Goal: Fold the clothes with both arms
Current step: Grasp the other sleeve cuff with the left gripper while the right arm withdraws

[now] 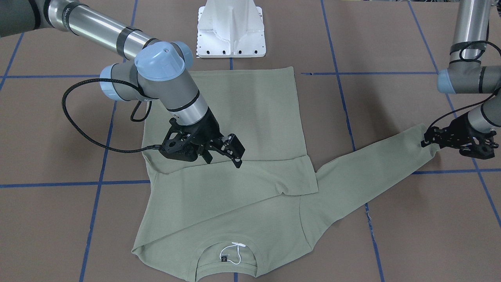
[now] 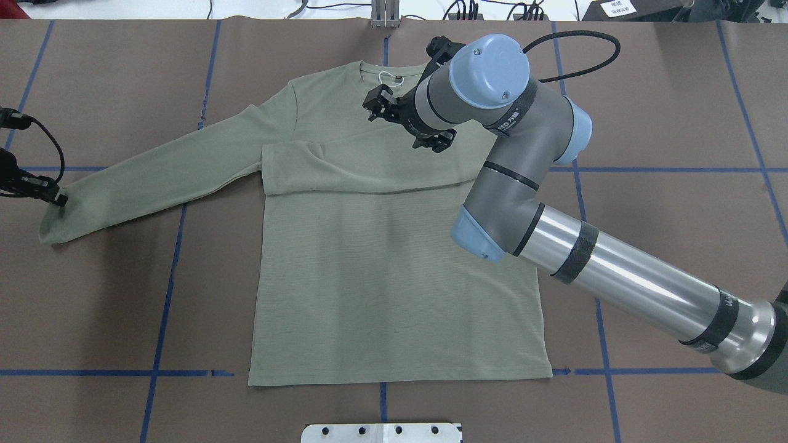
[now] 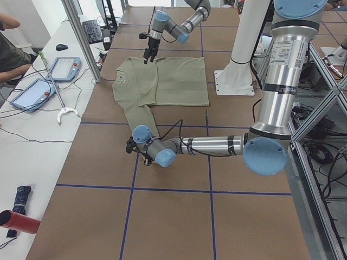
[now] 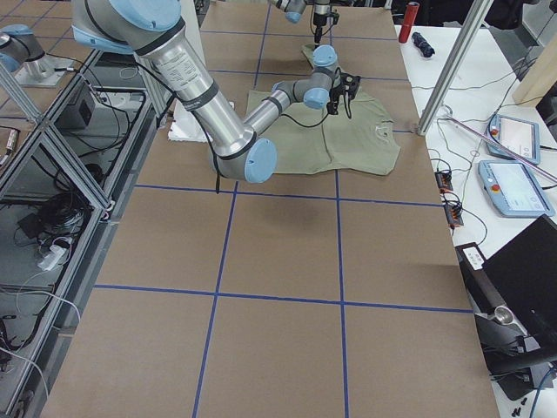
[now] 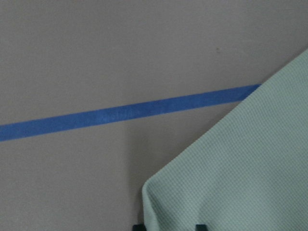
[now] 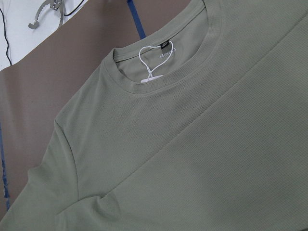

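The sage-green shirt (image 2: 394, 258) lies flat on the brown table, its collar with the white string loop (image 1: 233, 252) at the far side from me. One sleeve is folded across the chest (image 2: 345, 175). The other sleeve (image 2: 154, 178) stretches out to my left. My left gripper (image 2: 54, 197) sits at that sleeve's cuff (image 1: 419, 135). In the left wrist view the cuff corner (image 5: 192, 207) lies between the two fingertips, not yet pinched. My right gripper (image 1: 223, 161) hovers open and empty over the folded sleeve near the chest. It also shows in the overhead view (image 2: 381, 104).
The white pedestal base (image 1: 231, 31) stands at the shirt's hem side. Blue tape lines (image 1: 74, 184) cross the table. A side bench with tablets (image 3: 65, 67) and a red object (image 3: 16, 221) runs along the far edge, with an operator's arm (image 3: 8, 24) there.
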### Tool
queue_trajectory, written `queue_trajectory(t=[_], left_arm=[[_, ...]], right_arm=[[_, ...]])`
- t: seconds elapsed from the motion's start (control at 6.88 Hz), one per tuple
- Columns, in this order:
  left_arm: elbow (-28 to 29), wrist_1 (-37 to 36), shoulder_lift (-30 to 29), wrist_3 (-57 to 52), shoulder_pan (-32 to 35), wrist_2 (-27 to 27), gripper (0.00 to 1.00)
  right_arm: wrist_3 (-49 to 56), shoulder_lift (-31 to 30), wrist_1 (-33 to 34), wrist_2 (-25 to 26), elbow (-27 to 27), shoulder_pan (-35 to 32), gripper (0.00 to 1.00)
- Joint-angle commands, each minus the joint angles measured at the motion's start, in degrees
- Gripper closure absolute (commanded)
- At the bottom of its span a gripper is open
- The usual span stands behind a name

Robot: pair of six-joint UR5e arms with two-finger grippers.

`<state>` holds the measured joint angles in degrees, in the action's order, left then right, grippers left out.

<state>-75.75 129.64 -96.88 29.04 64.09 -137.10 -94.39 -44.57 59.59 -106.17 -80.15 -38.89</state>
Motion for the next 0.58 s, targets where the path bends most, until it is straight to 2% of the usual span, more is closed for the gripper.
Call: queue_trajectory(t=[0.0,0.15,0.29,0.44], left_arm=[[-1.69,0.17,0.98,0.31,-0.02,-0.18,1.00],[-2.03,0.17,0.99,0.40,0.07,-0.27,1.00],[-6.21,-0.44,0.99,1.97,0.07,-0.36,1.00],[-10.52,-0.44,0.20,9.56,-0.19,-0.36,1.00]], right_arm=[[-0.18,-0.33,-0.09,2.35,0.08,1.61,0.01],[-0.18,-0.42,-0.09,4.02,0.17,2.32,0.01],[-0.10,-0.34,-0.09,4.04,0.08,2.33,0.01],[0.17,-0.86,0.00,3.86,-1.40,1.81,0.01]])
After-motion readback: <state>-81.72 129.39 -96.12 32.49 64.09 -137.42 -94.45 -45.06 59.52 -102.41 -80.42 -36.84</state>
